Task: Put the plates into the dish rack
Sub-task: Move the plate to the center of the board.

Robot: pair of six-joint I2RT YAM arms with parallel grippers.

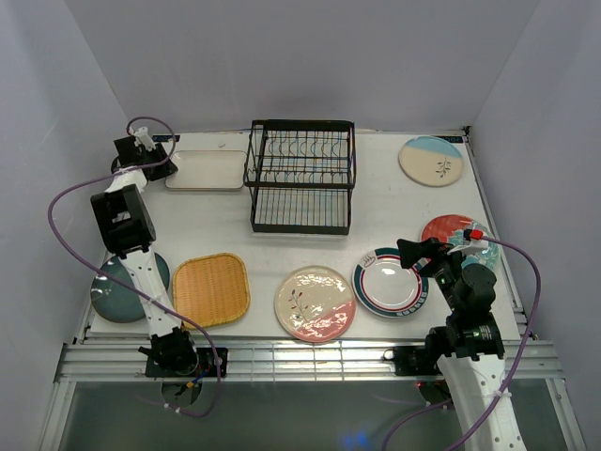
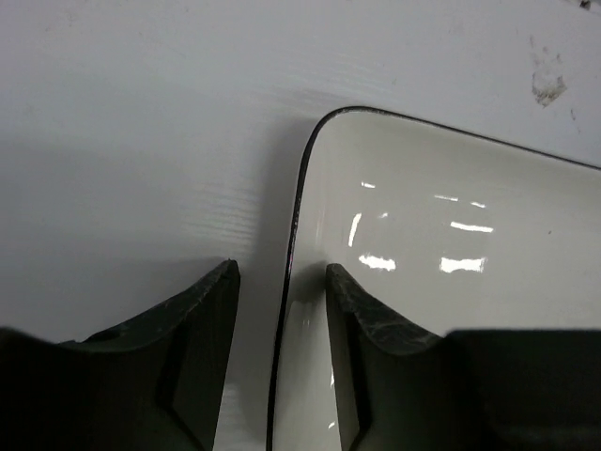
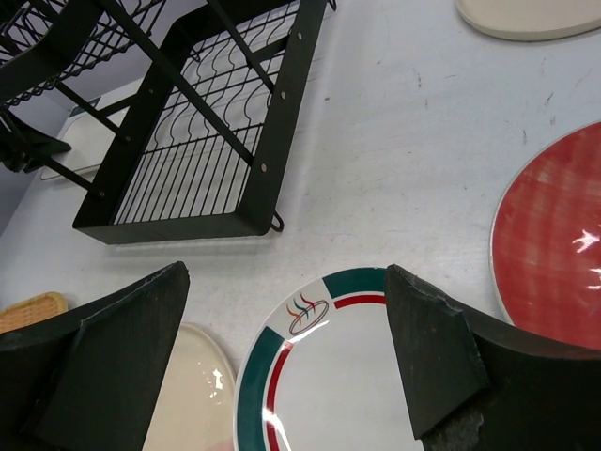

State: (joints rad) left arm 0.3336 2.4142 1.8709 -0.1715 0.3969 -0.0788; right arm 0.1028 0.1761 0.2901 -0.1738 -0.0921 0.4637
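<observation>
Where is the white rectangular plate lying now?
Top view: the white rectangular plate lies flat at the far left, just left of the dish rack, the left gripper at its left edge.

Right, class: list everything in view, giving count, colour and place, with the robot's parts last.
dish rack: one, black wire, back centre
rounded-rectangle plate: one, white, left of rack
sprig plate: one, cream and blue, back right
red floral plate: one, red-teal, right side, partly hidden
rimmed plate: one, white with teal-red rim, front right
pink floral plate: one, cream-pink, front centre
woven square plate: one, yellow, front left
teal plate: one, dark teal, front left edge
table: one, white
left gripper: black, astride rounded-rectangle plate's rim
right gripper: black, open above rimmed plate
</observation>
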